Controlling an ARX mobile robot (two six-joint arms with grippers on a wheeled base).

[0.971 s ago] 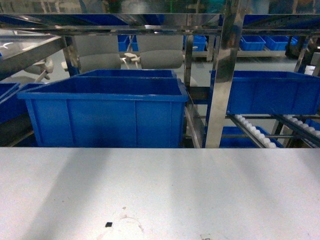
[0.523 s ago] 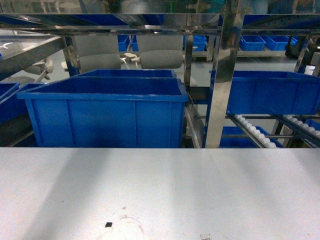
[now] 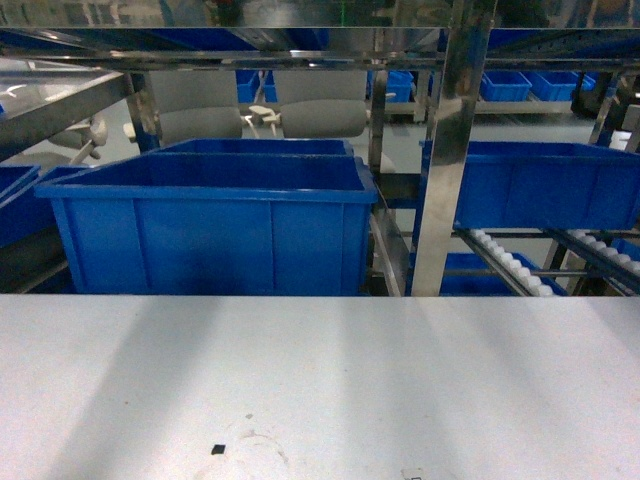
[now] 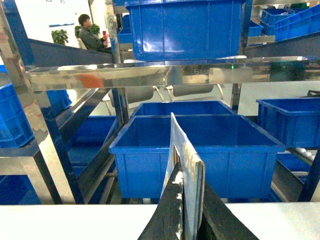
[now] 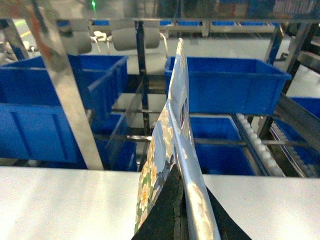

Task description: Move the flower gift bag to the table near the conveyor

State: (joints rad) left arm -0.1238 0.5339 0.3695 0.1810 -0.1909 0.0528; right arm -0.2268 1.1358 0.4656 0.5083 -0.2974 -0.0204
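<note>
Both wrist views show an arm pinching a flat paper item edge-on between dark fingers.

Right gripper (image 5: 181,212) is clamped on the flower gift bag (image 5: 172,150): flower print shows on the left face, and its long axis runs straight up and away from the jaws, towards the conveyor (image 5: 260,145). The bag is held above the table (image 5: 60,200), on the near side of the conveyor frame, not yet set down.

Left gripper (image 4: 186,210) is also closed on a thin upright sheet (image 4: 186,160), pale with a bluish edge. Probably the same bag or a second one; cannot tell from this angle.

Head view shows neither gripper nor bag, only bare tabletop with the conveyor behind it.

Key relation, as a judgement: the bag sits directly in the right jaws, standing tall above them, with the table just below, so the move needs a descent onto the table just short of the conveyor. The right arm looks nearer to the roller lanes.

Containers: the large blue bin (image 3: 210,225) sits on the conveyor rack just behind the table edge. Its inside is visible from the left wrist and looks empty. The second blue bin (image 3: 535,185), to the right of the steel post, shows no contents.
</note>
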